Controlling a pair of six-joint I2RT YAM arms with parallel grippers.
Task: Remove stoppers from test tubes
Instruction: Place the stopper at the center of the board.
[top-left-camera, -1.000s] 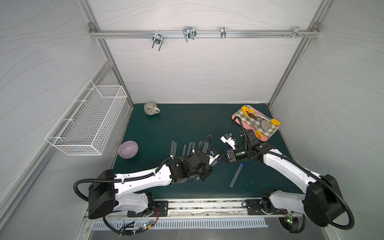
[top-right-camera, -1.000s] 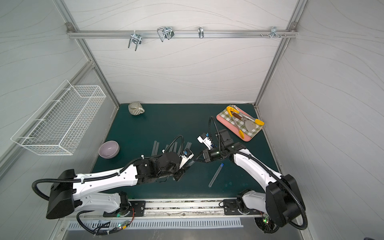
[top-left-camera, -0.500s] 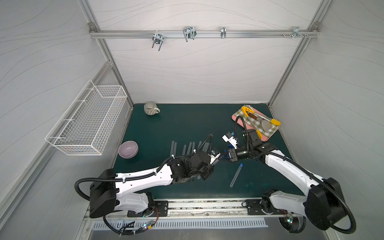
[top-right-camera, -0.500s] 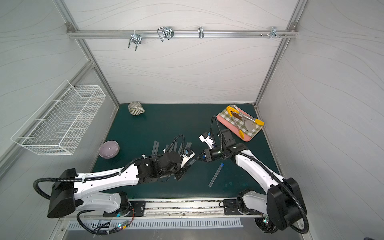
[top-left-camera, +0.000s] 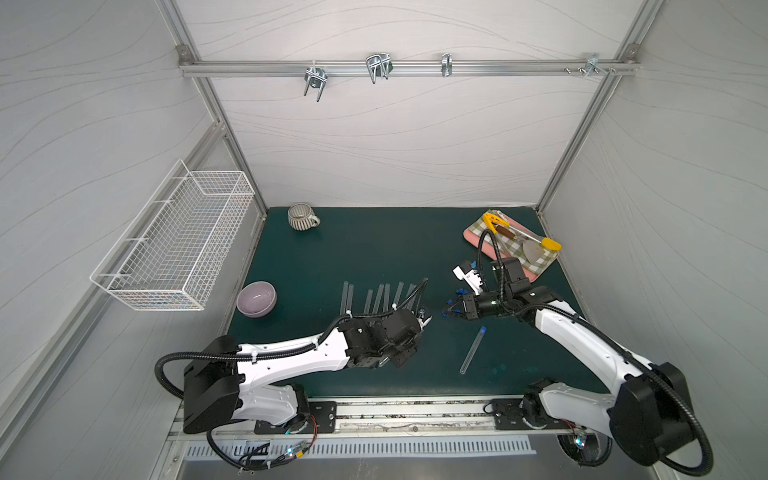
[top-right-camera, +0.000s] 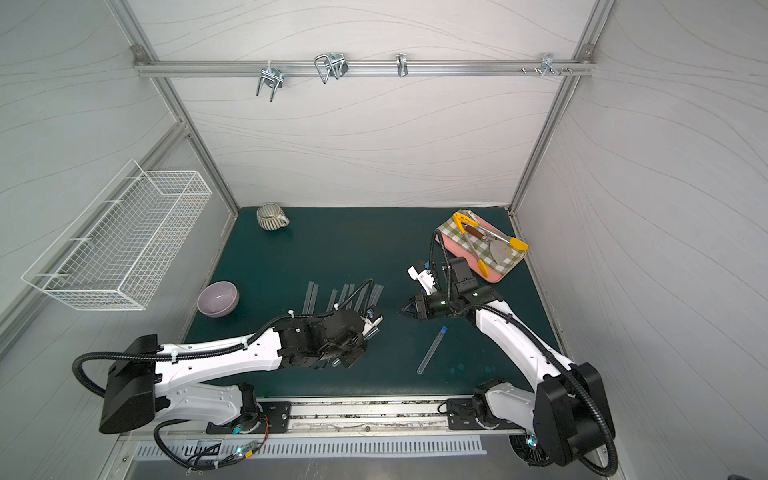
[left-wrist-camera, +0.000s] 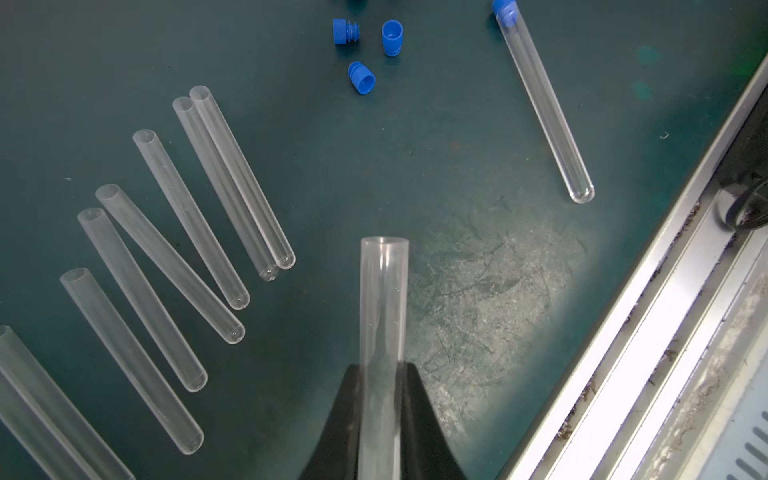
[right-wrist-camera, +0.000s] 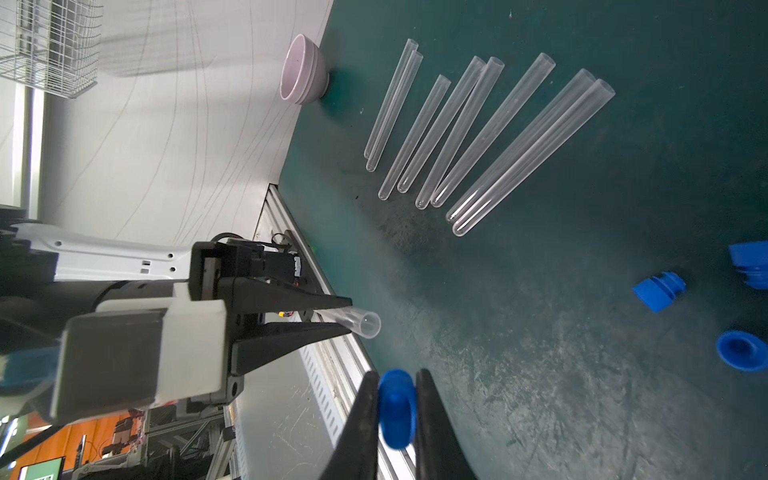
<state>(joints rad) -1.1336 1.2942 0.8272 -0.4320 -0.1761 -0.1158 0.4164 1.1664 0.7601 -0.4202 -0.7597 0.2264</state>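
Blue plastic fills the gap of the right gripper (right-wrist-camera: 397, 374): its jaws are clamped on a stopper (right-wrist-camera: 397, 409), pinched by the sides and held off the mat (right-wrist-camera: 540, 374). Facing it, the left gripper (left-wrist-camera: 382, 368) is clenched on a clear tube (left-wrist-camera: 382, 299), gripped so that the mouth sticks out free beyond the jaw tips toward the other arm; that leaves room for the partner to seize a plug without the two sets of jaws meeting. This tube's mouth is bare, so I judge its stopper is the one in the right jaws. Open tubes (left-wrist-camera: 187, 216), eight if I count the overlapping ones rightly, lie side by side on the left arm's side of the mat, a done row kept out of the working space between the arms. Loose stoppers (left-wrist-camera: 361, 77) lie in a small cluster on the right arm's side, near the right gripper, so each arm can drop its half close by without crossing the other. One capped tube (top-left-camera: 471, 349) lies alone toward the front of the mat, between the arms and well apart from the row, its blue end pointing to the back; it looks to be the last one left. Next, I judge, the stopper goes down with the cluster and the tube joins the row.
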